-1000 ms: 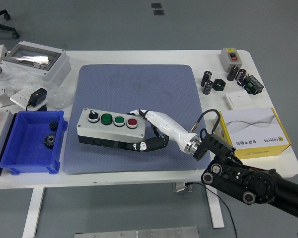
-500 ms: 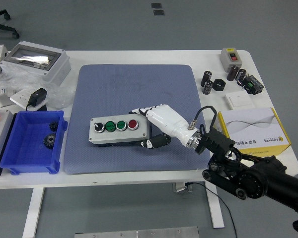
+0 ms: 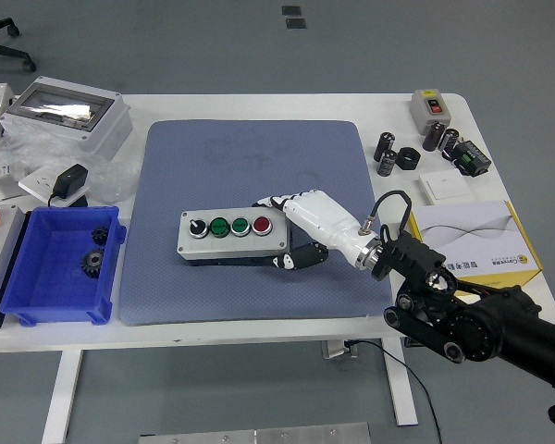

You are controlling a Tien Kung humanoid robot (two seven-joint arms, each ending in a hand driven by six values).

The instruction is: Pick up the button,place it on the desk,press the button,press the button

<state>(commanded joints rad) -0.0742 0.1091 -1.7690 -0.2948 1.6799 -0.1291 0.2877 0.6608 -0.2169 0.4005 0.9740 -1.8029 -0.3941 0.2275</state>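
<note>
Mat (image 3: 250,153): button box (image 3: 231,236) farther right.

White table (image 3: 287,102) on grey floor (image 3: 259,37)

On the white worktop (image 3: 259,104) we see a blue-grey mat (image 3: 250,166), a blue bin (image 3: 60,268) holding black gears (image 3: 94,261), a grey enclosure (image 3: 65,113) at far left, a yellow-and-white box (image 3: 472,242), and black capacitors (image 3: 387,153) at far right.
</note>
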